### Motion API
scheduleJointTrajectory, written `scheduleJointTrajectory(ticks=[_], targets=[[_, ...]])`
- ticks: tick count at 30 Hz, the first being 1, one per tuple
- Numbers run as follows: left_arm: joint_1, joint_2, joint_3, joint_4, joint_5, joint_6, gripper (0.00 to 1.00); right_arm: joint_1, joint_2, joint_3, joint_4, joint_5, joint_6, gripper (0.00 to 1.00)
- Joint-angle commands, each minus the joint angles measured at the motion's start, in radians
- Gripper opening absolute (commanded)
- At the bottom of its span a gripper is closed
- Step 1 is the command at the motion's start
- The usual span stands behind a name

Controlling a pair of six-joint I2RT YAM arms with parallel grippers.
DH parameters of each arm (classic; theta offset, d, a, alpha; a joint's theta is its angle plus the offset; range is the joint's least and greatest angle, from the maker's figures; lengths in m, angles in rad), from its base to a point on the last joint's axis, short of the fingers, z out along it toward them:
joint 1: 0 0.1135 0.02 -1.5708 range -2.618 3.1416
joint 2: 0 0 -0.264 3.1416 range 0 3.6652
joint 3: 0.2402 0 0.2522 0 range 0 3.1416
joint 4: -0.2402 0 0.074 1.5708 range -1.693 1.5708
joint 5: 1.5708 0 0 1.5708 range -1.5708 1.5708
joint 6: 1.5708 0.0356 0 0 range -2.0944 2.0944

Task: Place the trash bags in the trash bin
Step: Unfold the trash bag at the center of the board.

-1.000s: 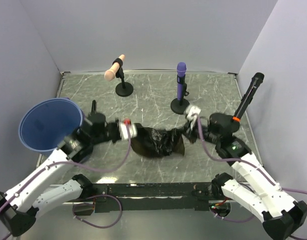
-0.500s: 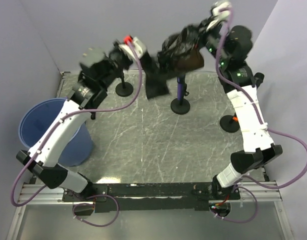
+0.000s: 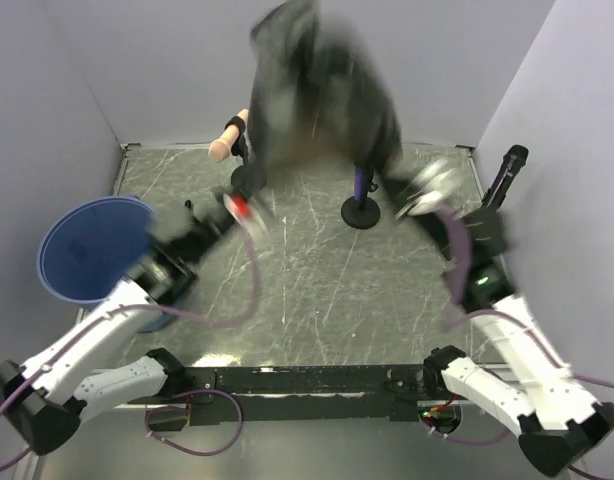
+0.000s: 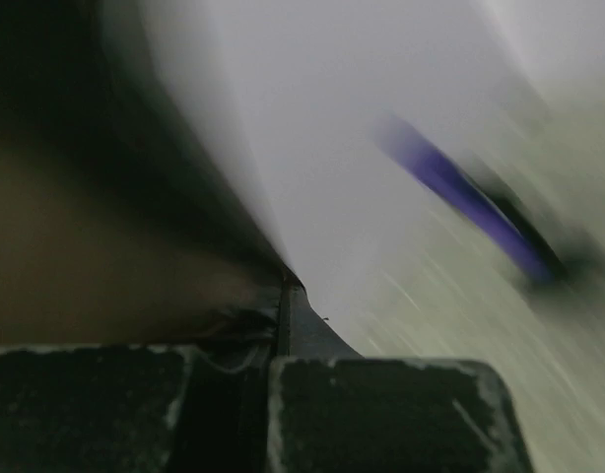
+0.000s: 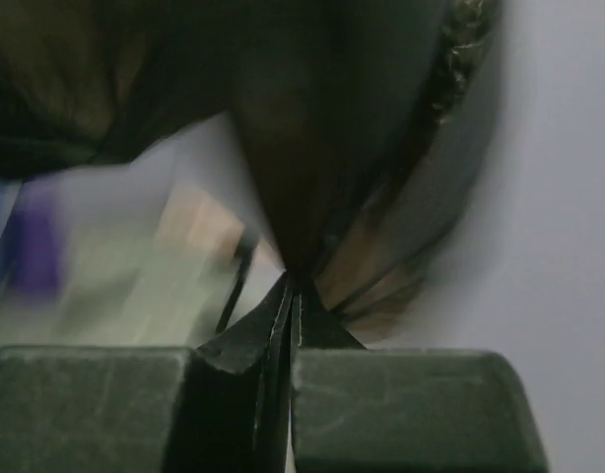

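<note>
The black trash bag (image 3: pixel 322 85) billows high over the back of the table, badly blurred by motion. My left gripper (image 3: pixel 255 195) is shut on its left edge and my right gripper (image 3: pixel 405 182) is shut on its right edge. In the left wrist view the gripper (image 4: pixel 275 357) pinches a thin fold of the bag (image 4: pixel 105 236). In the right wrist view the gripper (image 5: pixel 291 345) pinches bunched black film (image 5: pixel 312 128). The blue trash bin (image 3: pixel 87 250) stands at the left edge of the table, left of my left arm, with nothing visible inside.
Three microphones on stands are at the back: a peach one (image 3: pixel 227 138), a purple one (image 3: pixel 360 205) partly behind the bag, and a black one (image 3: pixel 507 165) at the right wall. Grey walls enclose the table on three sides.
Both arms lifted the bag from the table to high at the back, then swung down and apart. The bag now billows up between them, spread wider.
</note>
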Motion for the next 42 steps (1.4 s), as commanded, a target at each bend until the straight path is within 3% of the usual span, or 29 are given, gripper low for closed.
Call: scheduleJointTrajectory(ticks=[1,2,4,9,13,17,21,26,31,33,35,39,41,42], targets=[[-0.072,-0.198,-0.489,-0.338,0.224,0.167,0.01,0.034,-0.150,-0.491,-0.361,-0.040,-0.039,0.00],[-0.089,-0.299,-0.540,-0.338,0.211,0.147,0.01,0.040,-0.234,-0.514,-0.385,-0.024,-0.013,0.00],[-0.103,-0.355,-0.520,-0.367,0.194,0.095,0.01,0.043,-0.281,-0.495,-0.425,-0.001,0.004,0.00],[-0.107,-0.175,-0.259,-0.535,0.059,-0.175,0.01,0.040,-0.178,-0.330,-0.449,0.030,0.060,0.00],[-0.103,-0.048,-0.113,-0.516,-0.062,-0.272,0.01,0.010,-0.033,-0.171,-0.419,0.087,0.141,0.00],[-0.069,0.083,0.059,-0.462,-0.151,-0.244,0.01,-0.075,0.194,0.125,-0.445,0.136,0.193,0.00],[0.011,0.245,0.377,-0.422,-0.187,-0.200,0.01,-0.126,0.408,0.490,-0.414,0.124,0.198,0.00],[0.026,0.399,0.739,-0.219,-0.200,-0.022,0.01,-0.127,0.534,0.899,-0.255,0.061,0.101,0.00],[0.012,0.483,0.978,-0.028,-0.124,0.119,0.01,-0.119,0.571,1.139,-0.110,0.007,0.032,0.00],[-0.003,0.468,0.952,0.013,-0.087,0.185,0.01,-0.115,0.539,1.114,-0.081,-0.028,-0.006,0.00],[-0.020,0.410,0.812,0.085,-0.075,0.225,0.01,-0.100,0.451,0.941,-0.034,-0.047,-0.043,0.00],[-0.050,0.197,0.233,0.066,-0.006,0.199,0.01,-0.035,0.185,0.305,-0.015,-0.036,-0.136,0.00],[-0.058,0.064,-0.096,-0.078,0.089,0.240,0.01,0.012,0.063,-0.165,-0.158,-0.043,-0.222,0.00],[-0.070,-0.001,-0.267,-0.220,0.159,0.345,0.01,0.044,0.016,-0.338,-0.281,-0.059,-0.277,0.00]])
